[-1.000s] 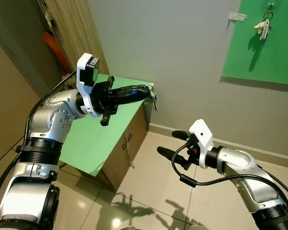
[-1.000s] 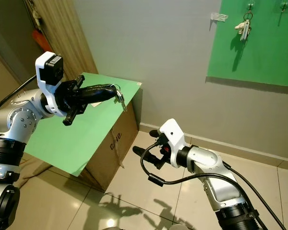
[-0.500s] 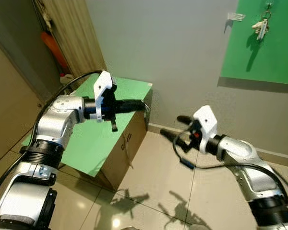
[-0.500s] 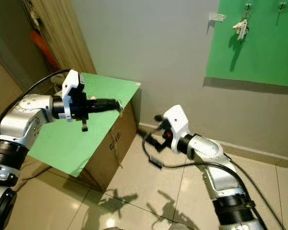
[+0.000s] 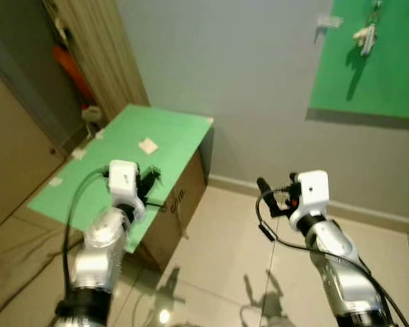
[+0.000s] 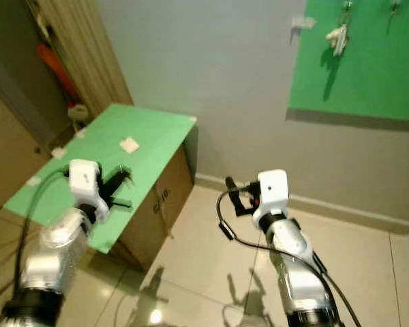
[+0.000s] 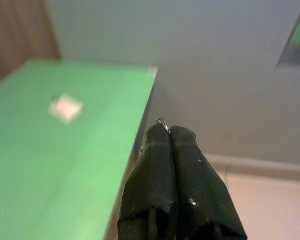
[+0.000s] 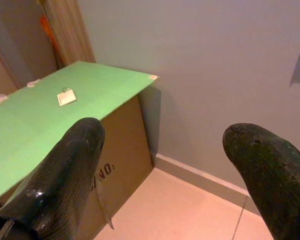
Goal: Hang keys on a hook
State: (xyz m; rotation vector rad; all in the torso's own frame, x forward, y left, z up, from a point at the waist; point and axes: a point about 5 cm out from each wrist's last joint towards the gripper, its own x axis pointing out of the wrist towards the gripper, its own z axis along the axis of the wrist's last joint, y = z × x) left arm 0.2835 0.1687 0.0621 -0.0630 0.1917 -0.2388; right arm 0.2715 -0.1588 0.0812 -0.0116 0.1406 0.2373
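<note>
Keys (image 7: 161, 121) sit pinched in left hand (image 7: 169, 131) above green-topped box (image 5: 179, 129).

Looking forward and down from the head in both eye views, facing a grey plastered wall (image 5: 245, 82) and sharing a cardboard box topped with a green sheet (image 5: 123, 157) and a green wall panel (image 6: 358, 65); peering along the pressed-together black fingers (image 7: 160, 185) in the left wrist view, well above that sheet; gazing between two spread black fingers (image 8: 65, 170) in the right wrist view, toward the same box and wall.
</note>
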